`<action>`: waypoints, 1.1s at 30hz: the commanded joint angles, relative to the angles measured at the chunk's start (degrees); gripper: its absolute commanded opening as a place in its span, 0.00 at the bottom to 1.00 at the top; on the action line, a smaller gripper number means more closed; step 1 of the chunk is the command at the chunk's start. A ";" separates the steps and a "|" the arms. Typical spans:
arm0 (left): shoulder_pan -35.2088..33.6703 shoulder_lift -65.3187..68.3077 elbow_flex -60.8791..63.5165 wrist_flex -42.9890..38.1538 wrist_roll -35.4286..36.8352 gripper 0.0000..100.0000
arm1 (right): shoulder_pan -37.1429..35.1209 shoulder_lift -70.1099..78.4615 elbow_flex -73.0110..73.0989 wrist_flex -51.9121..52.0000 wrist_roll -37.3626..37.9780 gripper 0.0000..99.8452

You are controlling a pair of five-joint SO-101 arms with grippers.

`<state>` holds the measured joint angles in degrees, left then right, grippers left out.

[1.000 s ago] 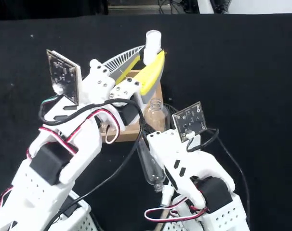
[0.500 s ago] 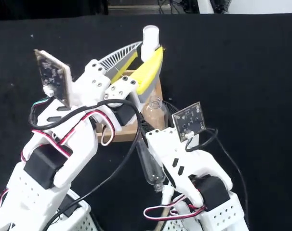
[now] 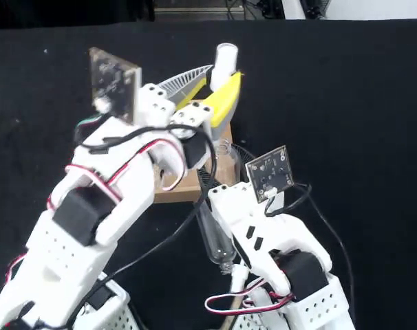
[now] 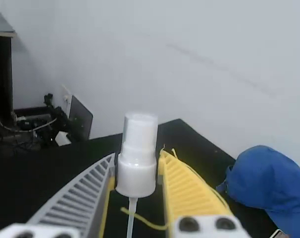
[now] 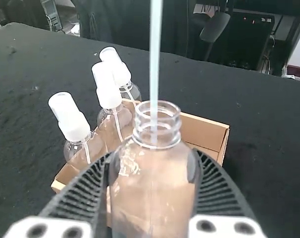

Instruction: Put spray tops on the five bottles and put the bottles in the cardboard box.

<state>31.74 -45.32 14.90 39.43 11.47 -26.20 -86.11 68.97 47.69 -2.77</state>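
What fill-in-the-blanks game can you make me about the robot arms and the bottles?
1. The left gripper is shut on a white ____ with a thin tube hanging from it.
2. The right gripper is shut on a clear ____ that has no top on it.
3. In the cardboard box stand ____ bottles with tops on.

Missing words: spray top; bottle; three.

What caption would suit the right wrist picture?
Right arm's fingers hold an open bottle with a spray tube in its neck, three capped bottles in the cardboard box.
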 commanded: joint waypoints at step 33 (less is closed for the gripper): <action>5.49 -5.36 1.10 14.33 0.26 0.11 | -0.26 -10.77 2.68 -3.78 -0.53 0.12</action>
<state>37.80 -47.34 17.36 51.30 11.38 -26.46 -95.87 72.22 45.93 -2.77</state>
